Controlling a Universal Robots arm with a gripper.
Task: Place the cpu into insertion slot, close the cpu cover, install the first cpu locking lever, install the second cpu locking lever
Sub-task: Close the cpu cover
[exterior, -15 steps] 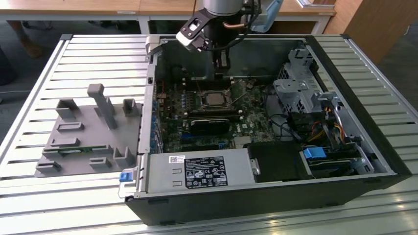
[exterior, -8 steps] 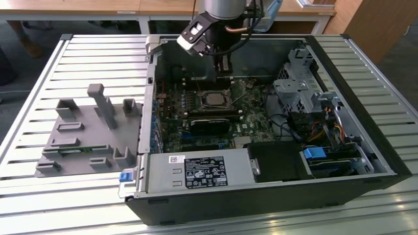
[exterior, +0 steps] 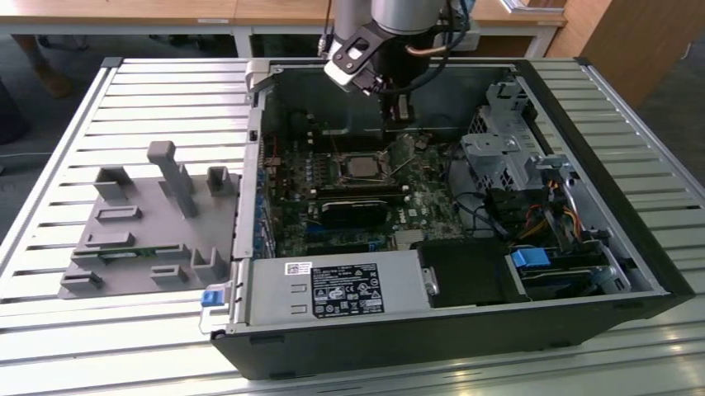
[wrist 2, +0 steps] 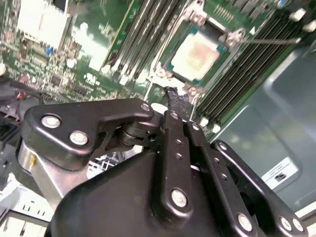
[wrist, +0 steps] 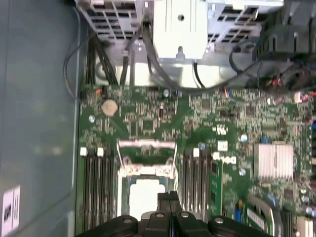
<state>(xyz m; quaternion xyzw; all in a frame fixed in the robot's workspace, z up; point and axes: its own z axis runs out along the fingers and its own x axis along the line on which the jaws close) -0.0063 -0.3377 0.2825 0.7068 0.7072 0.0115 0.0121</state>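
Slatted metal counter carries an open PC case. The cpu sits in the insertion slot on the green board. The cpu cover looks swung open beside it. Tool hangs above the board near the slot's edge, fingers pressed together, gripping nothing.

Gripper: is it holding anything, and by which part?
Nothing is held. In both wrist views the gripper is shut and empty; the cpu lies in the insertion slot.
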